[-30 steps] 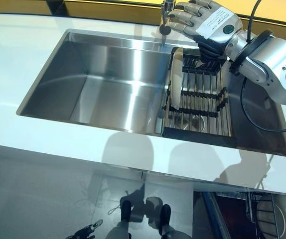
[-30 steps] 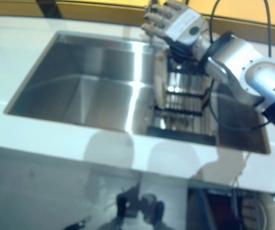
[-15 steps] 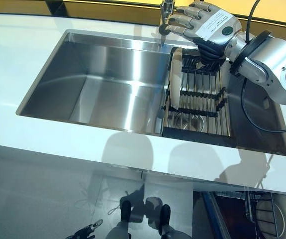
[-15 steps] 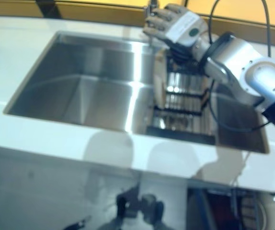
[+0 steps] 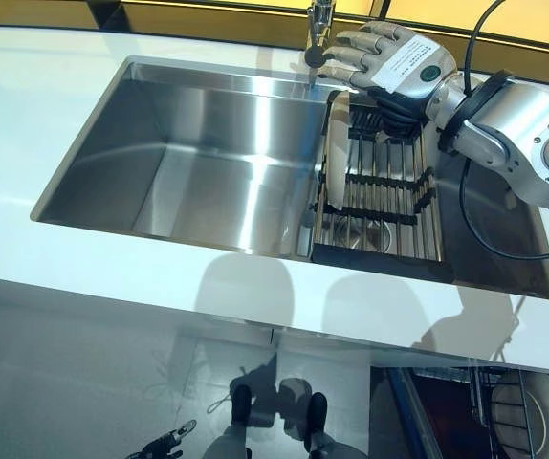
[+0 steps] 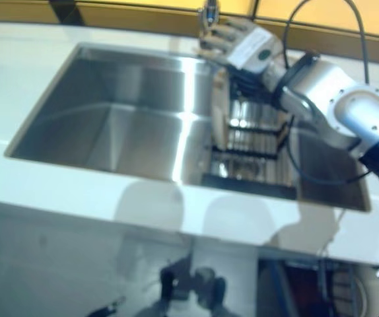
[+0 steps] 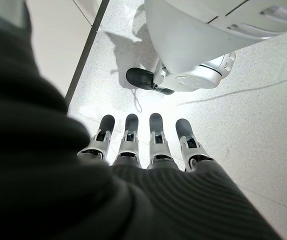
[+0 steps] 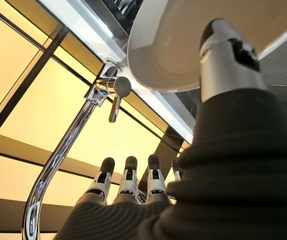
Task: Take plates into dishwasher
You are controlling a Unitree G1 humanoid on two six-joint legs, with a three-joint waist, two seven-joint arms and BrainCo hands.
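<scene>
White table (image 5: 45,105) surrounds a stainless sink (image 5: 208,163). Dark dish rack (image 5: 384,186) sits in the sink's right part. 1 white plate (image 5: 337,143) stands on edge in the rack's left slot. Right hand (image 5: 389,62) hovers over the rack's far end, just beside the faucet (image 5: 320,19); fingers (image 5: 346,43) extended and relaxed, holding nothing, apart from the plate's rim. Right wrist view: plate (image 8: 208,45) close past the thumb, not clasped. Left hand (image 7: 148,150) points at the floor (image 7: 263,125), fingers straight, empty. Another plate (image 5: 528,421) shows in a wire rack (image 5: 490,402) below the table edge, lower right.
</scene>
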